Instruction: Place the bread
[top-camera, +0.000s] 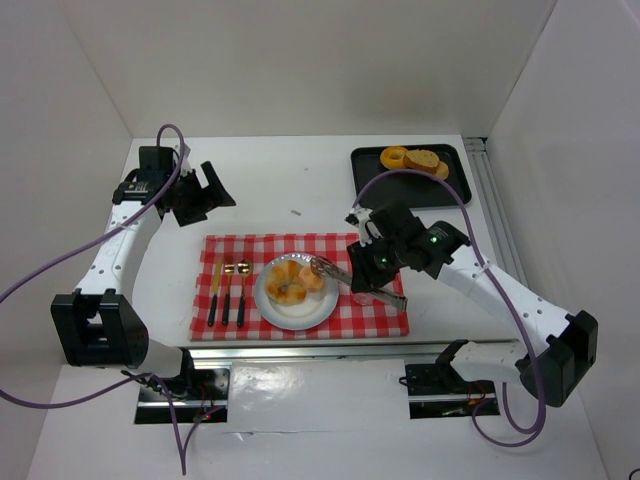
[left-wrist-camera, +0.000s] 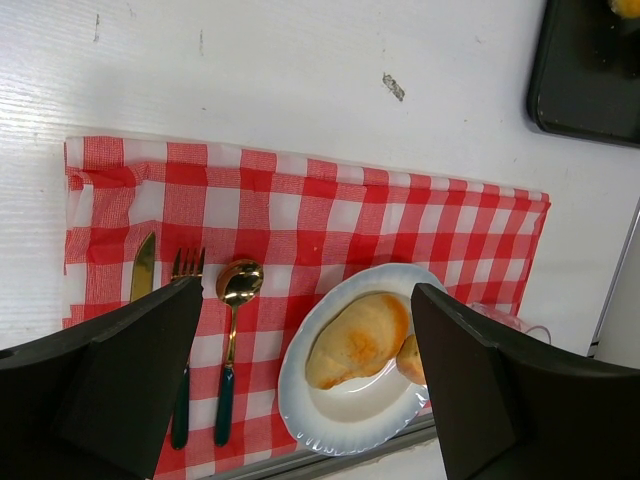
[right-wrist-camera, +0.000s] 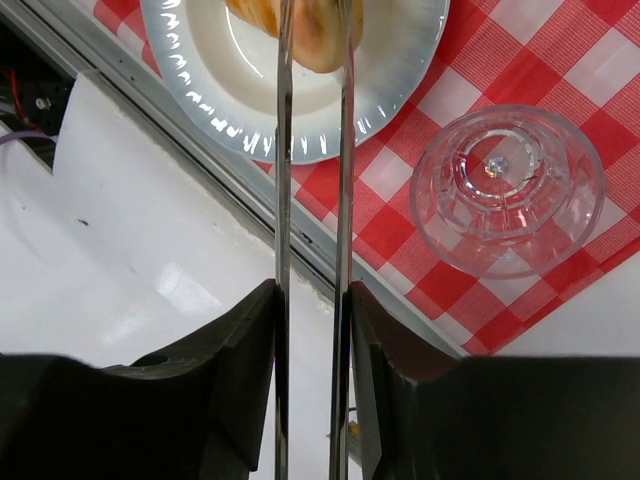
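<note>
White walls close in a white table, with a red-and-white checked cloth laid across its middle in the overhead view.

At the left of that view, the left gripper hangs above the bare table just off the cloth's upper left corner. Its fingers are spread wide with nothing between them.

On the left part of the cloth a knife, a fork and a spoon lie side by side, handles toward the bottom of the frame. The fork and spoon have gold heads and dark handles.

Just right of the cutlery is a white plate, near the cloth's lower edge. The bread lies on it as several golden pieces crowded together.

From the right, a pair of metal tongs reaches over the plate's upper right rim. In the right wrist view, the right gripper has its fingers pressed against the outsides of the two tong arms, gripping the tool. The arms run a little apart, with a piece of bread between their tips at the top of that frame. Whether the tips touch it cannot be told.

A clear glass stands on the cloth beside the plate, near the cloth's lower right corner.

In the upper right of the overhead view a black tray carries other bread pieces, well apart from the plate.
</note>
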